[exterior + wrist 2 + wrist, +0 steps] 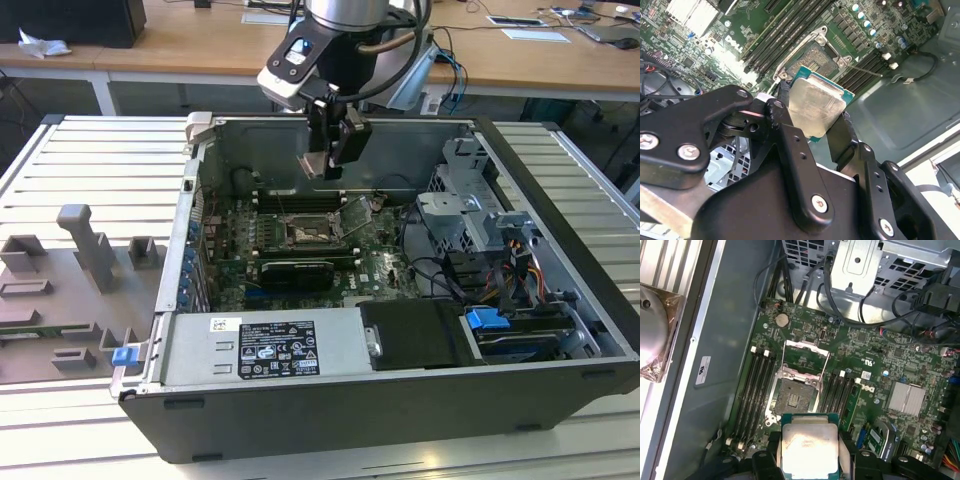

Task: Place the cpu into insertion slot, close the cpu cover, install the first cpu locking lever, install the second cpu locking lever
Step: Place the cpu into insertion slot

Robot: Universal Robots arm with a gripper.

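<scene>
Two black fingers of the gripper are clamped on opposite edges of the cpu, whose pale metal top faces the cameras in both wrist views. In the exterior view the gripper hangs inside the open computer case, near its rear wall and clear of the green motherboard below. In the first wrist view the cpu is held apart from the insertion slot, which lies bare with its dark centre exposed. The cpu cover stands swung open on the slot's far side, its square window showing the board behind. Banks of long black memory slots flank the socket on both sides. In the exterior view the insertion slot sits toward the rear of the motherboard, with a black graphics card just in front of it and a power supply along the case's front edge. Drive bays and cables fill the case's side at the exterior view's right.
</scene>
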